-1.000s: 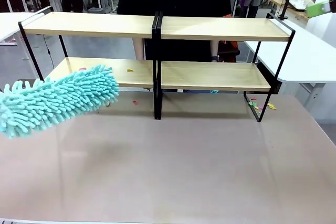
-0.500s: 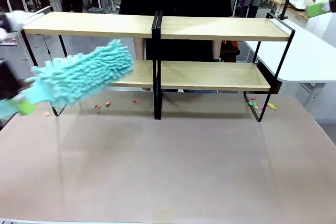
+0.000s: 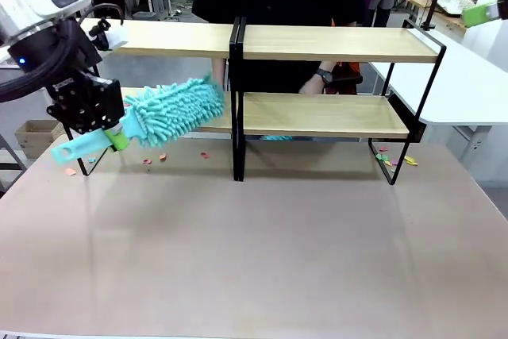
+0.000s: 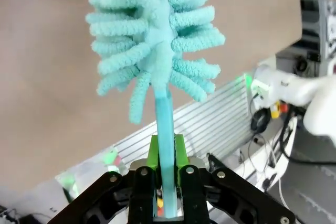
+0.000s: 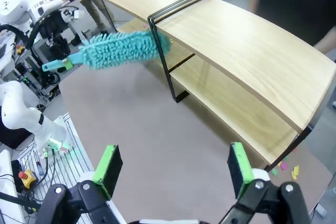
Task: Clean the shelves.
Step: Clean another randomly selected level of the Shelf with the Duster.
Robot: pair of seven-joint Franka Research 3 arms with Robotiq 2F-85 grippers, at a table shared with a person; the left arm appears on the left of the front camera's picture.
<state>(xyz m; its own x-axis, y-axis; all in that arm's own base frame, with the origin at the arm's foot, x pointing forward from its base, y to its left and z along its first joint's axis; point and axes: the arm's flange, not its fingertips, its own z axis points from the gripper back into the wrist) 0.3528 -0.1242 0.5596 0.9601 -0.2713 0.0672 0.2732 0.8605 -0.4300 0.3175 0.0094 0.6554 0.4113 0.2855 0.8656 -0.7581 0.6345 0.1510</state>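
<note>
While the duster [image 3: 171, 109] is clamped in the closed left claw [image 3: 116, 136], its long axis is pointed at two o'clock into the lower tier of the shelves [image 3: 317, 44] at twelve o'clock; the open, empty right claw [image 5: 173, 169] is placed farther off.

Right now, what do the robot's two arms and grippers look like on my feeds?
The left arm has white rounded casing, a small blue light and a thick black cable by the wrist. The left gripper is black, with visible linkages and screw heads, and bright green pads on its jaws. The right gripper has the same black build and green pads.
</note>
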